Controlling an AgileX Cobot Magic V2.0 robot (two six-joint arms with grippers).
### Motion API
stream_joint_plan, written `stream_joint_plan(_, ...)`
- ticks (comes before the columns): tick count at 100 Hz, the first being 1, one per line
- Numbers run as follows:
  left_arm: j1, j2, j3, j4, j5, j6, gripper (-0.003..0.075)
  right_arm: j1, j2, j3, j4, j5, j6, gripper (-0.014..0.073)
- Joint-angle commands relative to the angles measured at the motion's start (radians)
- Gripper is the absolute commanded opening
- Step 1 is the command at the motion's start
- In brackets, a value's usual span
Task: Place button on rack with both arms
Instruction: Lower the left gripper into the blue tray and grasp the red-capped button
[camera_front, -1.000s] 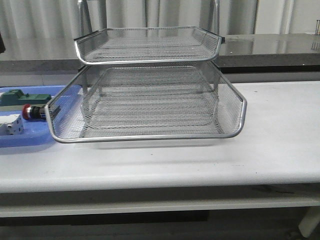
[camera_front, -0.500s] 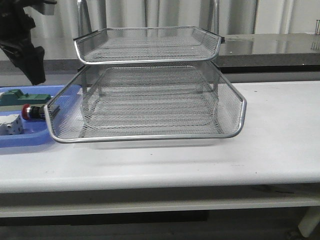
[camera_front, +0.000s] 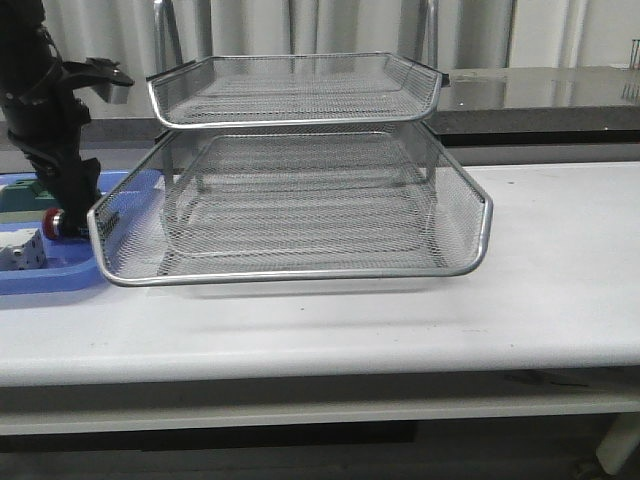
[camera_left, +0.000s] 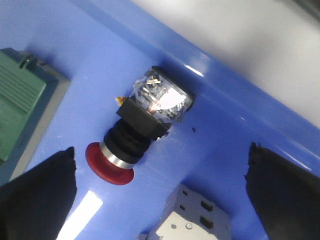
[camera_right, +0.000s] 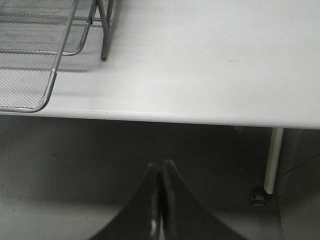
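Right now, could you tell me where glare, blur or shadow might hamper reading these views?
Left wrist view: glare whitens the clear block of the button and streaks the blue tray; the left gripper fingertips are dark and soft-edged. Front view: the left arm hides most of the button; the rack casts a faint shadow. Right wrist view: dim under the table, the right gripper nearly silhouetted.
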Motion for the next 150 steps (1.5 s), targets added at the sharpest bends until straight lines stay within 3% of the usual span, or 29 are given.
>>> stream_joint_plan(1, -0.006, -0.047, -0.035, 0.004, -0.030, 0.008, 0.0660, 0.003, 0.003, -0.033, -0.017, -0.058, 0.000, -0.0068)
stream_joint_plan(150, -0.006, 0.053, -0.086, 0.018, -0.157, 0.038, 0.0659, 0.003, 0.003, -0.033, -0.017, -0.058, 0.000, -0.0068)
